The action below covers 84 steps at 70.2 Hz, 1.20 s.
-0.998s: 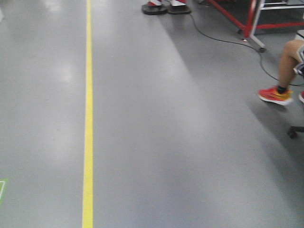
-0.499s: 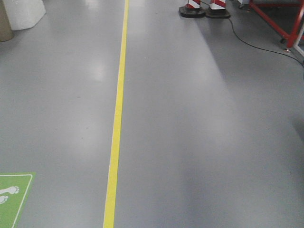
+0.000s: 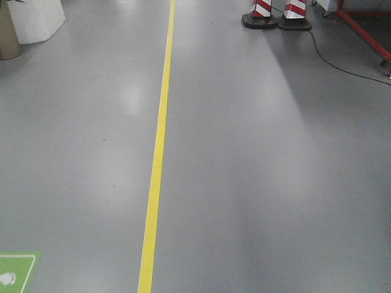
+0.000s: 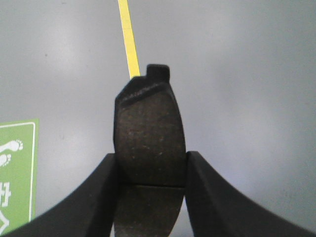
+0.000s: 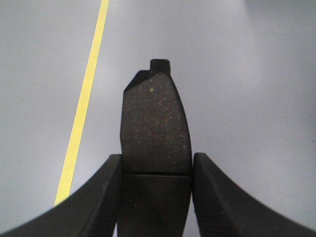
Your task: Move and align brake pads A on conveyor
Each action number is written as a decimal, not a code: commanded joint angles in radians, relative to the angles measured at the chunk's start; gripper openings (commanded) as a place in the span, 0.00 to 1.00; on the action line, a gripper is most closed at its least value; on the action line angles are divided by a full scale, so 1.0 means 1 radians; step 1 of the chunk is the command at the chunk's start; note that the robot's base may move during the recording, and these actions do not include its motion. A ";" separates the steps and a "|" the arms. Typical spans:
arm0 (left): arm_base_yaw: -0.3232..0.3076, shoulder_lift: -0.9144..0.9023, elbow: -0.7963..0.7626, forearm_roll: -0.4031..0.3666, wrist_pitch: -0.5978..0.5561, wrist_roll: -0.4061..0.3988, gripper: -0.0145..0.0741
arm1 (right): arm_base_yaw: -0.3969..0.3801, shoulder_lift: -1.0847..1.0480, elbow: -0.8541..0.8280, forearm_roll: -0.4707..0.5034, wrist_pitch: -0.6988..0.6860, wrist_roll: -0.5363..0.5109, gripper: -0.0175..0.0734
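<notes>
In the left wrist view a dark grey brake pad (image 4: 148, 133) with a centre groove and a black tab at its far end stands out ahead of my left gripper (image 4: 150, 168), whose black fingers (image 4: 98, 192) are shut on its sides. A second brake pad (image 5: 155, 128) of the same kind is clamped the same way in my right gripper (image 5: 157, 170). Both pads hang above grey floor. The conveyor is out of view. Neither gripper shows in the front-facing view.
Grey floor with a yellow line (image 3: 157, 152) running ahead. Two red-and-white striped posts (image 3: 276, 13) stand at the far right, with a black cable (image 3: 342, 64) and a red frame (image 3: 366, 27) beside them. A white block (image 3: 36, 18) is far left, a green footprint sign (image 3: 15, 273) near left.
The front-facing view has swung right to left: the seated person's leg and red shoe left the frame, the yellow line shifted right, and the white block and green sign came in.
</notes>
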 commanded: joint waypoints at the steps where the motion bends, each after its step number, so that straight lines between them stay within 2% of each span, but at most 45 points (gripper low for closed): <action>1: -0.004 -0.005 -0.028 -0.008 -0.071 -0.008 0.16 | -0.002 0.005 -0.029 -0.009 -0.079 -0.009 0.20; 84: -0.004 -0.005 -0.028 -0.008 -0.071 -0.008 0.16 | -0.002 0.005 -0.029 -0.009 -0.079 -0.009 0.20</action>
